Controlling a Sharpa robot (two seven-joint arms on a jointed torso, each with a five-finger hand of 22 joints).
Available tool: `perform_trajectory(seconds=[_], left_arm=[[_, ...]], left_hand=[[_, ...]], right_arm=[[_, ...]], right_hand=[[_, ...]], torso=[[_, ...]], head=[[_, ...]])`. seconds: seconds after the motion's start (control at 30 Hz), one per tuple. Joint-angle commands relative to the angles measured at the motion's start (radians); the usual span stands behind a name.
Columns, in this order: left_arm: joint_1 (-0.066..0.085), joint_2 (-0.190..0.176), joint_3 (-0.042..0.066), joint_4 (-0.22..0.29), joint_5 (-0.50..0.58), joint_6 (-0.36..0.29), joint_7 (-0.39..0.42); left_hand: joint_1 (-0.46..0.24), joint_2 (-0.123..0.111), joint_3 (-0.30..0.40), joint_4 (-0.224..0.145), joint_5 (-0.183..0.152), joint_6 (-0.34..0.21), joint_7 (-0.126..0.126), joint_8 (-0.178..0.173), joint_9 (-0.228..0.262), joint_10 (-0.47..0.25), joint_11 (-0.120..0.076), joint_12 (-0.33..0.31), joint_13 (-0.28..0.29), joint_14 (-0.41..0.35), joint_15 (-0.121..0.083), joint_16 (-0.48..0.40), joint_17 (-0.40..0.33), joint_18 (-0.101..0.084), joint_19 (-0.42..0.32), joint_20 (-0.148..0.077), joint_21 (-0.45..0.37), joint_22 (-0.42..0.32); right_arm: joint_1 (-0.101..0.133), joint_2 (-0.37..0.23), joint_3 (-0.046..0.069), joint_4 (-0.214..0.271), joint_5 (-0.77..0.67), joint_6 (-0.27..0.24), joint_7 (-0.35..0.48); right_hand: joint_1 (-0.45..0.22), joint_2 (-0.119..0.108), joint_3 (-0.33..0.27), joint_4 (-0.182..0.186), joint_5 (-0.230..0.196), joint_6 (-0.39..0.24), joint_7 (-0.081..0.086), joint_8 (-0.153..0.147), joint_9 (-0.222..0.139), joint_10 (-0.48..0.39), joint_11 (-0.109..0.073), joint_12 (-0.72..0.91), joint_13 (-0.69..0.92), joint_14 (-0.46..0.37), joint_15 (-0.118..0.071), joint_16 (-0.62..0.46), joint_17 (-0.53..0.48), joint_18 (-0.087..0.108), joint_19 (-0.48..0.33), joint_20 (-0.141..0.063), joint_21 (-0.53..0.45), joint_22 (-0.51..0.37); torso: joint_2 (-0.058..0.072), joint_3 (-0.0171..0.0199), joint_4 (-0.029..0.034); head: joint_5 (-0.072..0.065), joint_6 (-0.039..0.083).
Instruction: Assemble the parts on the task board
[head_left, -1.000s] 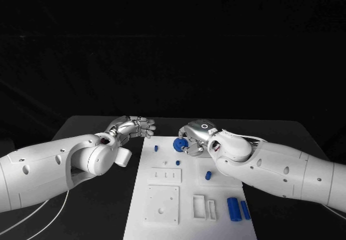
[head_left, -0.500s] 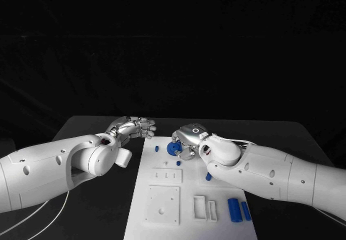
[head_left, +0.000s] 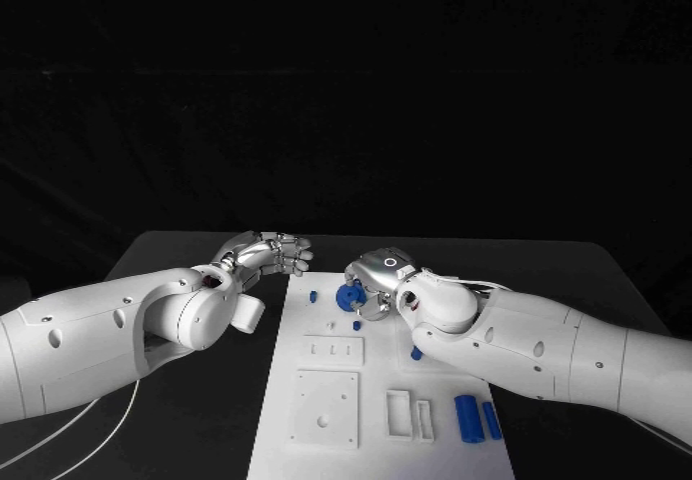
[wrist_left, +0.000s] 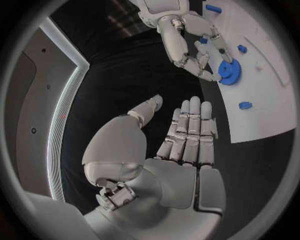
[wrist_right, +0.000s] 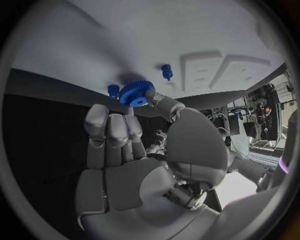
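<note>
Right hand (head_left: 378, 285) pinches blue gear (head_left: 348, 294) above task board (head_left: 325, 440), apparently near a peg; left hand (head_left: 268, 254) empty, fingers loosely curled.

Probably a lab: black-draped table (head_left: 188, 250), equipment racks (wrist_right: 265, 107) behind.

blue gear (head_left: 348, 295), pinched above white task board (head_left: 325, 440)

no legible text, labels or nos.
</note>
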Motion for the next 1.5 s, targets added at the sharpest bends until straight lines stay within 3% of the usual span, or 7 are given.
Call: perform_trajectory(seconds=[0.03,0.6,1.0,1.2,1.5], left_arm=[[0.001,0.002,0.001,0.001,-0.006,0.010,0.009],[0.001,0.000,0.001,0.002,-0.006,0.010,0.009],[0.001,-0.001,0.001,0.001,-0.006,0.012,0.008],[0.001,0.002,0.001,-0.001,-0.006,0.010,0.009],[0.001,0.004,0.001,-0.002,-0.005,0.011,0.009]], left_hand=[[-0.004,-0.001,0.002,-0.002,0.003,0.002,0.014,-0.004,0.001,-0.007,0.003,0.000,-0.001,0.004,-0.002,-0.003,0.001,0.014,-0.007,0.001,0.005,0.018],[-0.005,-0.001,0.002,-0.002,0.003,0.002,0.014,-0.004,0.002,-0.007,0.003,0.000,-0.001,0.004,-0.002,-0.003,0.001,0.014,-0.008,0.001,0.005,0.018],[-0.005,-0.001,0.002,-0.002,0.003,0.002,0.014,-0.005,0.002,-0.007,0.003,0.000,-0.001,0.004,-0.002,-0.004,0.001,0.014,-0.008,0.001,0.006,0.018],[-0.010,0.000,0.001,0.002,0.002,0.002,0.015,-0.006,0.003,-0.007,0.003,0.000,-0.002,0.004,-0.001,-0.004,0.001,0.013,-0.008,0.001,0.006,0.017],[-0.020,0.004,0.000,0.011,0.001,0.000,0.015,-0.009,0.004,-0.008,0.003,0.000,-0.002,0.004,-0.001,-0.004,0.002,0.013,-0.008,0.001,0.006,0.017]], right_arm=[[-0.002,0.006,-0.001,-0.006,-0.016,0.020,-0.009],[-0.003,0.004,-0.003,-0.014,0.009,0.033,-0.017],[-0.003,0.005,-0.003,-0.007,0.042,0.022,-0.011],[-0.003,0.006,-0.003,-0.012,0.071,0.044,-0.008],[-0.003,0.005,-0.003,-0.020,0.093,0.060,-0.001]], right_hand=[[0.004,-0.004,0.003,0.003,0.004,0.028,0.027,0.001,0.000,-0.006,0.001,-0.006,-0.002,-0.001,-0.004,-0.006,-0.002,0.085,-0.001,-0.006,0.004,0.014],[0.002,-0.013,0.002,0.003,-0.002,0.019,0.031,-0.006,-0.003,-0.021,0.005,-0.021,-0.013,-0.005,-0.002,-0.016,-0.010,0.085,-0.005,-0.003,0.003,0.014],[-0.001,-0.021,-0.009,-0.004,-0.010,-0.078,0.053,-0.062,-0.034,-0.041,0.025,-0.041,-0.026,-0.005,0.018,-0.025,-0.010,0.085,-0.009,-0.002,0.000,0.013],[-0.010,-0.019,-0.021,-0.001,-0.009,-0.143,0.025,-0.088,-0.047,-0.038,0.000,-0.041,-0.025,-0.004,-0.005,-0.028,-0.007,0.085,-0.006,-0.001,0.001,0.013],[-0.023,-0.019,-0.033,0.004,0.002,-0.162,0.025,-0.090,-0.048,-0.043,-0.001,-0.047,-0.029,-0.005,-0.007,-0.031,-0.006,0.085,-0.009,-0.001,0.000,0.013]], torso=[[-0.001,0.0013,0.0001],[-0.001,0.0006,-0.0004],[-0.001,0.0004,0.0000],[0.000,0.0009,-0.0005],[-0.001,0.0011,-0.0001]], head=[[0.002,-0.002],[0.002,-0.005],[0.002,-0.006],[0.004,-0.007],[0.002,-0.009]])
